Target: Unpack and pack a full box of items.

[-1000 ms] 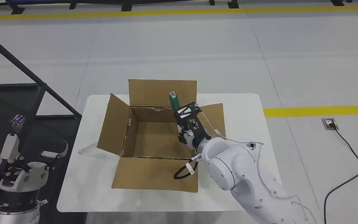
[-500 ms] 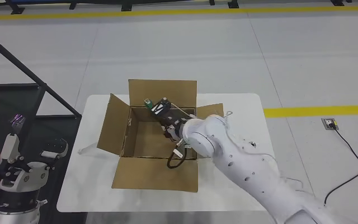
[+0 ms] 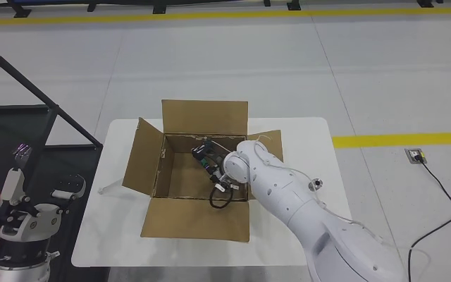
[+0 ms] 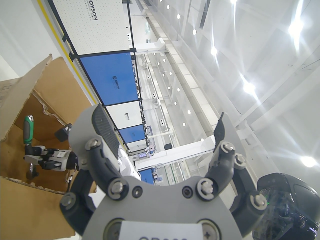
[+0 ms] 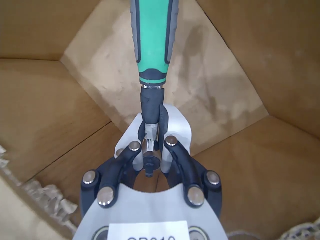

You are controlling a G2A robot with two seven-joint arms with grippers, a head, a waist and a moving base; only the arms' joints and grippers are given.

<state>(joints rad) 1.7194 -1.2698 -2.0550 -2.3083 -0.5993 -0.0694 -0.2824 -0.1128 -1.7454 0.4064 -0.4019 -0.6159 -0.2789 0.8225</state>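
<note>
As jaws pinch it, green-handled tool hangs inside cardboard box.

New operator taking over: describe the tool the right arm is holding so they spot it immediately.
Find the open cardboard box on the white table; the right gripper is down inside it. Clamped in it by a metal shank is the tool. Its bright green and grey handle is the only green thing against the brown cardboard.
</note>
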